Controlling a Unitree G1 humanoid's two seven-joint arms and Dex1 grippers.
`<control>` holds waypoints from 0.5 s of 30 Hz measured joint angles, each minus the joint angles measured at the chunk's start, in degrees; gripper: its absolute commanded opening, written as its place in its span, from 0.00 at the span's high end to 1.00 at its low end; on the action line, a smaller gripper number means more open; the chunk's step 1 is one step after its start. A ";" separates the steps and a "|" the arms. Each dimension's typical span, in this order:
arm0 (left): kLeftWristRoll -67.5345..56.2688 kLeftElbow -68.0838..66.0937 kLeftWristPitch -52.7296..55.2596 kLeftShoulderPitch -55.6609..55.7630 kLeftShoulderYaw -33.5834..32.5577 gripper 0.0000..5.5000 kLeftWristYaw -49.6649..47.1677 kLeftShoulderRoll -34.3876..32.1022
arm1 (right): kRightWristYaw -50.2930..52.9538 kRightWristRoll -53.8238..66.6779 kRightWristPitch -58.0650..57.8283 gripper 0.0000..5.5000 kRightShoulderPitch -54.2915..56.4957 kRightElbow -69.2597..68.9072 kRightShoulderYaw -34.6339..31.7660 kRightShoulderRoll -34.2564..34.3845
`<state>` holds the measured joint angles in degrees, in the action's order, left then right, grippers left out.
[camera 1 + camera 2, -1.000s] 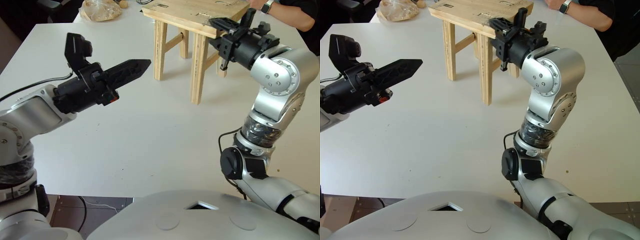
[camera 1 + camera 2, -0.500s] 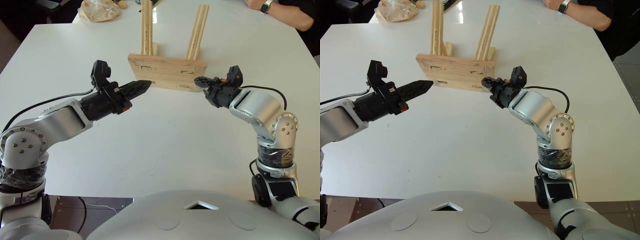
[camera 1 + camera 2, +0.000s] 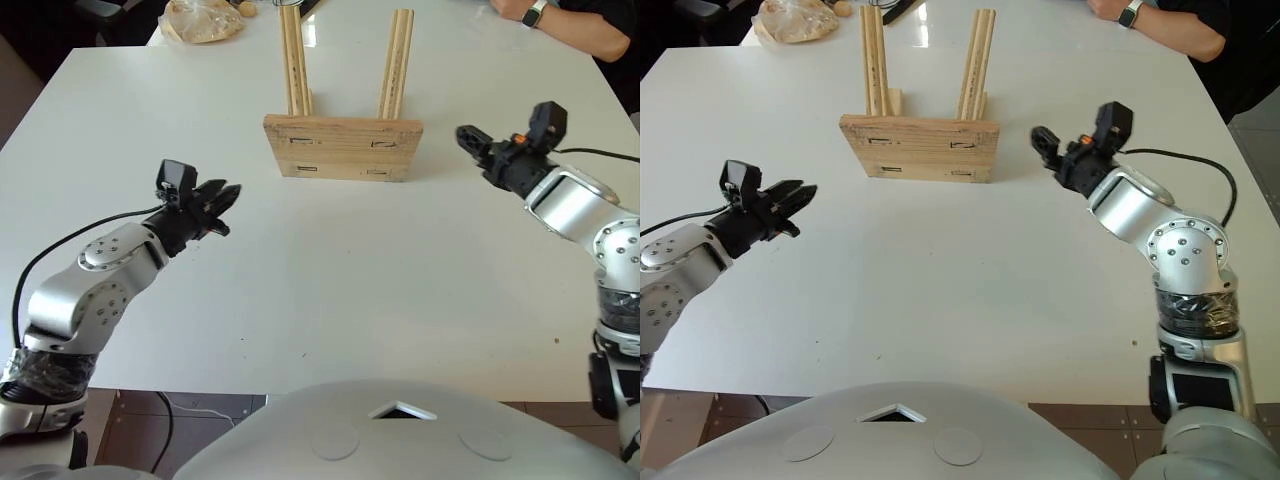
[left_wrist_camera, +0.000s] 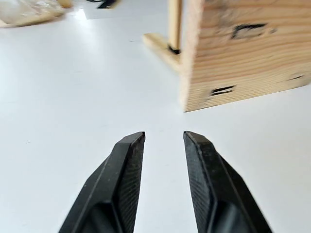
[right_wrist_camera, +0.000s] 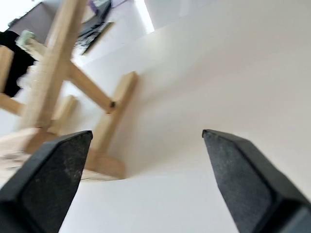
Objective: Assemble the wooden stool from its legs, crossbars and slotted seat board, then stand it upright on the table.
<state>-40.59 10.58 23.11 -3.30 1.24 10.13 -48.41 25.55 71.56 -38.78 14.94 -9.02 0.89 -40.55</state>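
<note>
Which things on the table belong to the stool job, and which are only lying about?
Job: wooden stool, lying on its side; left hand, open; right hand, open; both apart from it.
Lying about: crumpled bag at the table's far left corner; dark object at the far edge.

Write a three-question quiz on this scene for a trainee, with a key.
1. True or false: the stool stands upright on the table.
2. Pick one. The left gripper is: A) open and empty; B) shut on a leg; C) shut on the seat board.
3. Fill the gap: the right gripper is ___, beside the stool without touching it.

Key: 1 false, it lies on its side with the legs pointing away from the robot; 2 A; 3 open.
</note>
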 measured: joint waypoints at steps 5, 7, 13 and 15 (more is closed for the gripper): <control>16.35 -23.31 -14.84 8.37 6.15 0.66 -2.58 9.49 | -7.88 -20.78 9.69 0.24 1.30 14.95 9.37 4.51; 21.90 -33.40 -21.16 13.32 7.85 0.68 -3.28 14.30 | -11.41 -28.24 14.21 0.24 3.36 21.70 12.61 8.87; 34.39 -61.67 -38.84 29.37 8.92 0.68 -8.63 24.11 | -19.74 -44.76 26.29 0.24 13.45 44.02 15.94 22.49; 36.05 -65.12 -42.76 31.85 8.25 0.68 -8.79 25.80 | -21.34 -47.70 28.30 0.24 15.20 47.62 15.03 25.06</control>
<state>-4.54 -54.54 -19.66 28.56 9.49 1.34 -22.61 4.21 23.86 -10.48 30.13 38.60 15.92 -15.49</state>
